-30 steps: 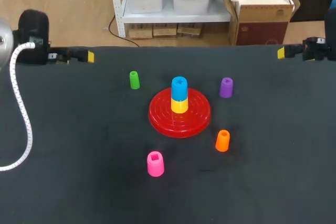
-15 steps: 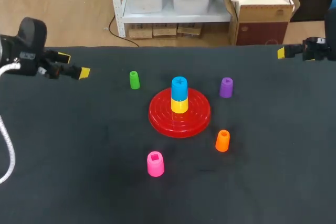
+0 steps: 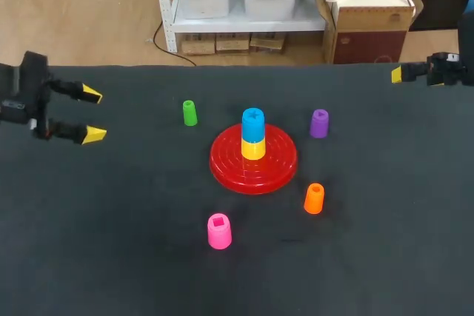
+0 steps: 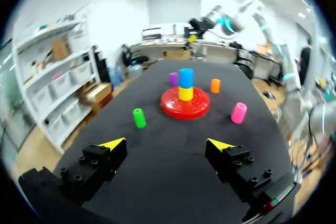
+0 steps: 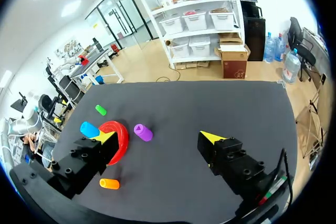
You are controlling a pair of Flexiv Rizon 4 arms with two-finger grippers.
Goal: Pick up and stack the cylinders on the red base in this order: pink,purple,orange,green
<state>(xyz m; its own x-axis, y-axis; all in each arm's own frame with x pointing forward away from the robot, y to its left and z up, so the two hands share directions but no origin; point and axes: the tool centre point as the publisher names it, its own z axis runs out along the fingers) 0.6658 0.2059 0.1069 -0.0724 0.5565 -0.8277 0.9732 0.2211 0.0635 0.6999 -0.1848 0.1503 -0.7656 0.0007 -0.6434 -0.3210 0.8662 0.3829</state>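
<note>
- Pink cylinder point(image 3: 219, 231), first in the order, stands upright on the black table point(image 3: 133, 271). It is near the red base point(image 3: 280, 169) on the camera's side and touches nothing.
- None of the pieces has shifted over the last second. The purple cylinder point(image 3: 319, 123), orange cylinder point(image 3: 314, 198) and green cylinder point(image 3: 190, 112) stand around the base as before. A blue cylinder point(image 3: 253, 124) sits on a yellow cylinder point(image 3: 253, 149) at the base's centre.
- The left gripper point(image 3: 93, 115) has swung from the table's far left corner towards the camera. Its fingers are now spread wide and hold nothing, and it is well apart from every cylinder.
- My reading is that the approach to the pink piece has only begun and no stacking is done.
- The right gripper point(image 5: 158, 137) has not moved from the far right edge.
- The head view shows only one yellow tip of the right gripper. Its own wrist view shows the fingers wide apart and empty.
- That wrist view shows no pink cylinder, whereas the left wrist view shows it ahead of the left gripper, beyond one finger.
</note>
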